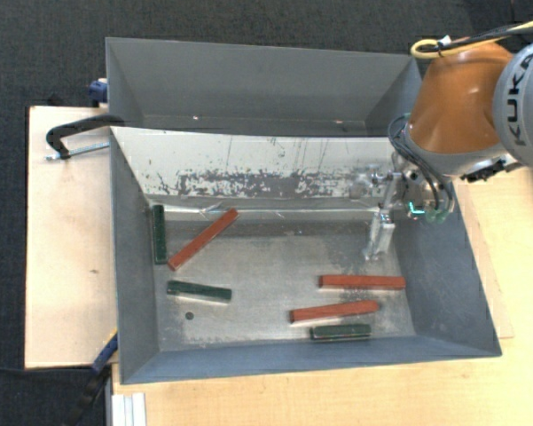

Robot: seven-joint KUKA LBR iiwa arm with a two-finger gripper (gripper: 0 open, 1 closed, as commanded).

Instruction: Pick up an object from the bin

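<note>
Behind the rightmost red bar (362, 282) hangs the claw (378, 240); arm (517, 91) lettered "KU".

Looks down on a floor of dark grey carpet (248, 7), finely ribbed and close to black. Spreads that carpet across the whole top of the view and carries it down the left side into the bottom left corner. Sets against it a pale tan table (337, 398), smooth and matte. Shows the table top as a broad band along the bottom edge and again as a wedge at the right, either side of the grey metal bin (129, 264) standing on it. Takes soft, even light from above, warming the tan surface and leaving the carpet dim.
</note>
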